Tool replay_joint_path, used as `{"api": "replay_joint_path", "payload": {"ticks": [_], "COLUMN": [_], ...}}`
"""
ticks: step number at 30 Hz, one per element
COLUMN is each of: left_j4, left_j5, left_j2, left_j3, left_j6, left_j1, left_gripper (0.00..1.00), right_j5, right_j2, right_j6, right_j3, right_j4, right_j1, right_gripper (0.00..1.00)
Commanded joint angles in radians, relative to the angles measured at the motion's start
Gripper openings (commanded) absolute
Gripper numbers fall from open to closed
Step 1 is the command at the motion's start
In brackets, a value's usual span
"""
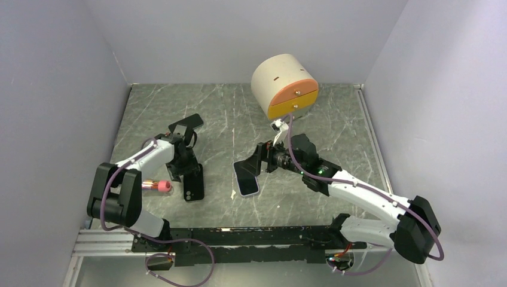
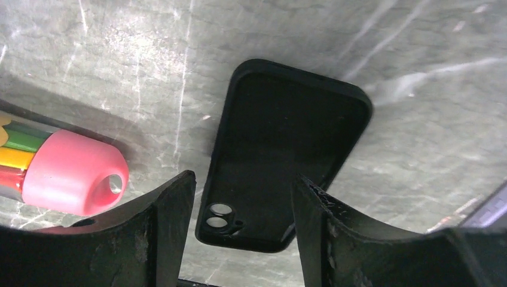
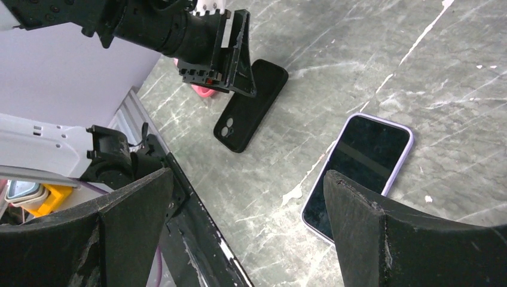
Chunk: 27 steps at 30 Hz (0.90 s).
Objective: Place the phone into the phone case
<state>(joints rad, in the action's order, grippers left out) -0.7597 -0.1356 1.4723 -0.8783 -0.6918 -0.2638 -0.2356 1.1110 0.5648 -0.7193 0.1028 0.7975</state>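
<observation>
The black phone case (image 1: 194, 184) lies open side up on the marble table, its camera hole toward the near end. In the left wrist view the case (image 2: 281, 149) sits just below and between my fingers. My left gripper (image 1: 180, 171) (image 2: 242, 197) is open and empty, hovering over the case's far end. The phone (image 1: 249, 181), with a lavender rim and dark screen up, lies flat right of the case. My right gripper (image 1: 256, 160) (image 3: 248, 197) is open and empty well above the phone (image 3: 362, 161), which is partly hidden by the right finger. The case (image 3: 251, 104) also shows there.
A clear tube of coloured sticks with a pink cap (image 1: 158, 186) (image 2: 75, 173) lies just left of the case. A beige cylinder box with orange drawers (image 1: 284, 85) stands at the back. The black base rail (image 1: 251, 236) runs along the near edge. Grey walls enclose the table.
</observation>
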Motion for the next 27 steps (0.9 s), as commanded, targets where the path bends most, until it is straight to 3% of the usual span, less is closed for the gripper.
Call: {"api": "replay_joint_path", "payload": {"ticks": [1, 6, 10, 16, 23, 27], "left_j4": [0.023, 0.036, 0.095, 0.164, 0.179, 0.142], "left_j5": [-0.051, -0.032, 0.050, 0.192, 0.153, 0.143], "left_j2": [0.027, 0.060, 0.051, -0.009, -0.038, -0.004], "left_j3": [0.016, 0.022, 0.038, 0.050, -0.008, -0.082], "left_j6": [-0.029, -0.024, 0.043, 0.179, 0.439, 0.532], "left_j1": [0.005, 0.005, 0.003, -0.018, -0.193, -0.198], "left_gripper": [0.64, 0.58, 0.31, 0.04, 0.03, 0.03], "right_j5": [0.007, 0.018, 0.030, 0.050, 0.073, 0.089], "right_j2": [-0.040, -0.064, -0.078, -0.072, -0.041, -0.066], "right_j6": [-0.015, -0.009, -0.010, 0.000, 0.027, 0.036], "right_j3": [0.023, 0.045, 0.049, 0.056, 0.042, 0.051], "right_j4": [0.011, 0.014, 0.005, 0.009, -0.017, -0.020], "right_j1": [-0.001, -0.001, -0.002, -0.001, -0.003, -0.003], "right_gripper": [0.99, 0.99, 0.99, 0.99, 0.99, 0.99]}}
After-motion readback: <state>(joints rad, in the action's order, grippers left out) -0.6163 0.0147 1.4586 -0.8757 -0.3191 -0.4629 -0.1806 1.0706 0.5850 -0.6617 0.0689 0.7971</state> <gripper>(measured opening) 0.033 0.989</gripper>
